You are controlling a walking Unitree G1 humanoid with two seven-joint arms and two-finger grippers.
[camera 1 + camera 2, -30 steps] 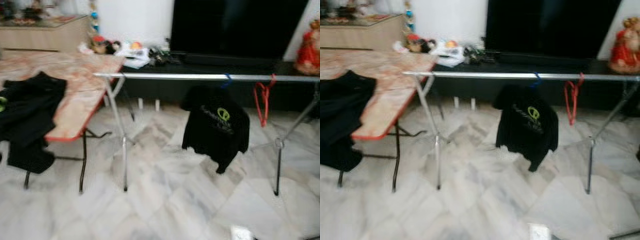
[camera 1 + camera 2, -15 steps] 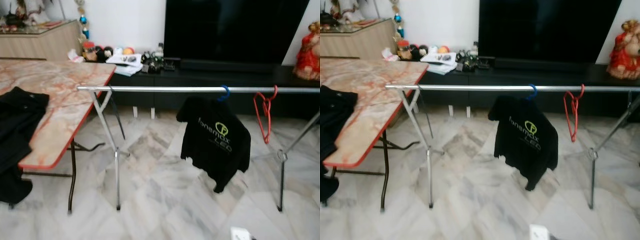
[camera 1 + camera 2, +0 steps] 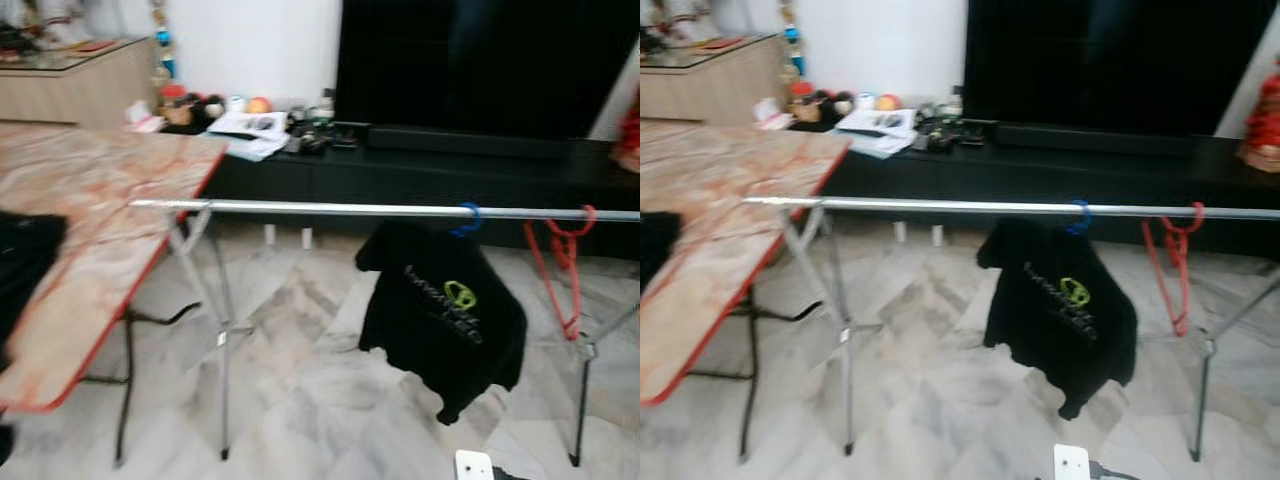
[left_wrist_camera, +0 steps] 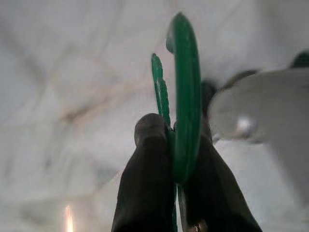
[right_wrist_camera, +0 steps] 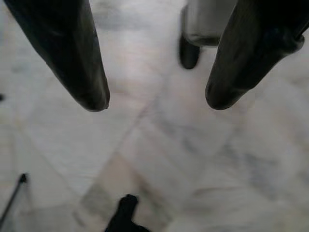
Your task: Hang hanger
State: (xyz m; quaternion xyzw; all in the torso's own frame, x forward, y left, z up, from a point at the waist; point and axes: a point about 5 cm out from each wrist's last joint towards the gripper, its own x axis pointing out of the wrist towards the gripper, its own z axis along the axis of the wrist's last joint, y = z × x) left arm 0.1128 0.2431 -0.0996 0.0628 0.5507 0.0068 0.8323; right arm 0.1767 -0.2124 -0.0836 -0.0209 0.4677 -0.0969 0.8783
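A green hanger (image 4: 186, 96) stands upright between the two black fingers of my left gripper (image 4: 174, 130), which is shut on it above the marble floor. My right gripper (image 5: 157, 104) hangs open over the floor with nothing between its fingers. Ahead, a silver clothes rail (image 3: 300, 209) on folding legs runs across the room. A black T-shirt (image 3: 445, 320) hangs from it on a blue hanger (image 3: 465, 220), and a bare red hanger (image 3: 562, 265) hangs to its right. The rail's left half is bare.
A marble-patterned folding table (image 3: 90, 220) with a red edge stands at the left, with black clothing (image 3: 22, 270) on it. Behind the rail are a low black bench (image 3: 400, 170) and a large dark TV (image 3: 480, 60). A white object (image 3: 472, 466) is fixed to my body, above the floor.
The whole picture has shifted and blurred, so the camera has moved; the rail and table now look nearer. Nothing on the rail has moved.
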